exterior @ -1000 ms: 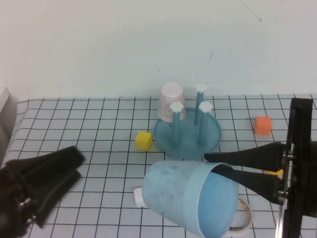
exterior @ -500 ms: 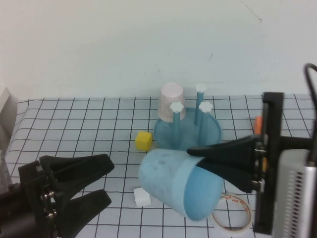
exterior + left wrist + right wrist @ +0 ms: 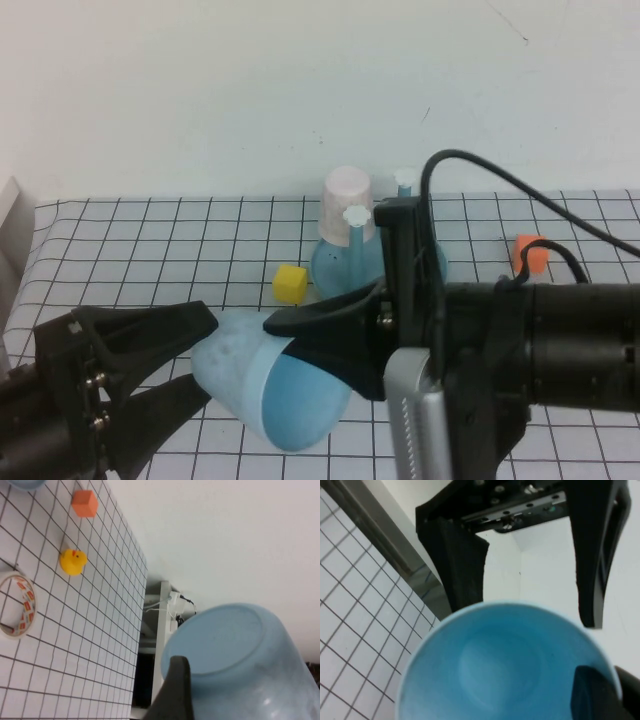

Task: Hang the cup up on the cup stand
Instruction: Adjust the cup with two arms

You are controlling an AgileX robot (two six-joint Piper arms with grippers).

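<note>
The left hand (image 3: 185, 375) is held high at the near left above the bench (image 3: 150, 250), fingers spread wide around the base of the cup (image 3: 265, 385). The cup lies tilted in the air, mouth toward the right hand (image 3: 290, 340), which grips its rim. Behind, the cup stand (image 3: 340, 270) carries a pink cup (image 3: 347, 200); a yellow block (image 3: 290, 283) sits beside it.
</note>
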